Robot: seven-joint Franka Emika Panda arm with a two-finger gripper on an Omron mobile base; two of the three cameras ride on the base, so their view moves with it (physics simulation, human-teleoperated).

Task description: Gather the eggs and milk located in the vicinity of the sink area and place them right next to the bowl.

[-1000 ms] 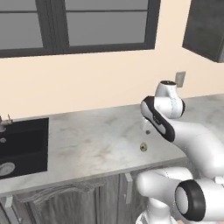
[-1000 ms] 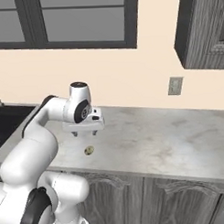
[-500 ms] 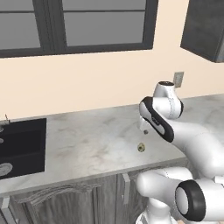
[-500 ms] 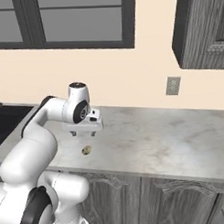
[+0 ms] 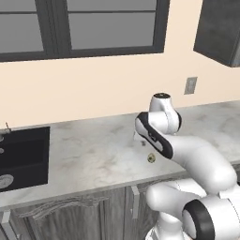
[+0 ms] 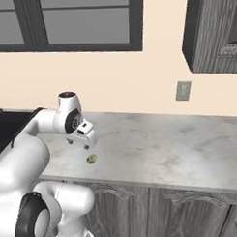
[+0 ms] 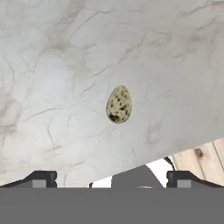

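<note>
1. White jointed robot arm [image 5: 187,152]: rises from the base, bends at an elbow, and holds its wrist above the front part of the grey-veined white marble desk [image 6: 189,147]; the hand points straight down.
2. Tool [image 6: 78,143]: two small dark fingertips [image 7: 41,179] set wide apart at the lower edge of the hand view, nothing between them (jaws fully spread, gripping nothing). It hangs above the desk, clear of the surface.
3. Small speckled tan-and-brown egg [image 7: 119,104]: lies on its own on the bare marble, close to the desk's front edge, just below and slightly to the side of the tool; not touched by it. Also seen from the left base [image 5: 151,158] and the right base [image 6: 92,159].
4. Black rectangular sunken sink basin [image 5: 23,154]: set in the desk well to the left of the egg, with a round metal drain [image 5: 4,181] on its floor.
5. Grey wall outlet plate [image 6: 183,90]: on the cream wall behind the desk, to the right of the arm.
6. Dark-framed window [image 5: 84,26]: above the desk, on the same wall.
7. Dark grey wood-grain wall cabinet [image 6: 214,30]: upper right.
8. Labels or writing: none legible on any item.
</note>
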